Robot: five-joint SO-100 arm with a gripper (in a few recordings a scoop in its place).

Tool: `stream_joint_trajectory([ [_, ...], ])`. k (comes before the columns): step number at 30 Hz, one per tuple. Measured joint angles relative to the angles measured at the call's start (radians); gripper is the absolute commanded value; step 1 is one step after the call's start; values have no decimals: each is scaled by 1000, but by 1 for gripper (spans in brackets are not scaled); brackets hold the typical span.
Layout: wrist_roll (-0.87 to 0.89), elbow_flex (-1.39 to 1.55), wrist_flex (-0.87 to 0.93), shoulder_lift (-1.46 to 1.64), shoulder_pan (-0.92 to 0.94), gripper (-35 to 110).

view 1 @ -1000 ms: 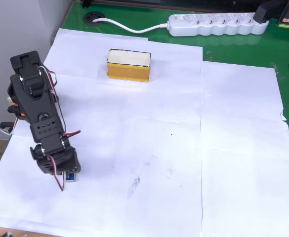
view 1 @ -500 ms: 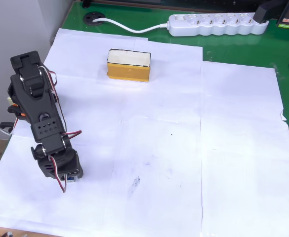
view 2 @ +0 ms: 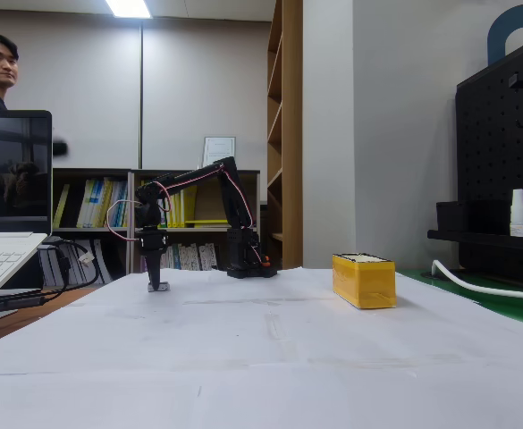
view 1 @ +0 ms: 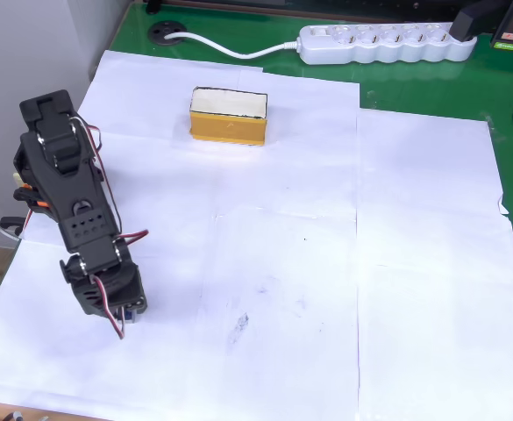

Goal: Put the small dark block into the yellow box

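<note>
The yellow box (view 1: 228, 115) stands at the back of the white paper, its cream inside facing up; in the fixed view the yellow box (view 2: 363, 280) is on the right. My black arm reaches down at the left of the paper. The gripper (view 1: 126, 314) points straight down with its tips at the paper. A sliver of the small dark block (view 1: 132, 309) peeks out at the gripper's right edge, and the rest is hidden under the wrist. In the fixed view the block (view 2: 161, 288) rests on the paper right at the gripper (view 2: 157, 282) tips. How the jaws stand is hidden.
A white power strip (view 1: 383, 42) with its cable lies on the green table (view 1: 431, 88) behind the paper. A laptop (view 2: 6, 223) sits at the left, with a person behind it. The paper's middle and right hold faint smudges.
The wrist has shifted slightly right and settled lower over the block, which showed more of its blue side before and is now almost covered.
</note>
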Motion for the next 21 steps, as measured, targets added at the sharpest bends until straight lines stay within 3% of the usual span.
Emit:
stream_joint_trajectory([
  [10, 14, 2, 35, 0, -26, 0],
  [21, 273, 356, 402, -117, -192, 0],
])
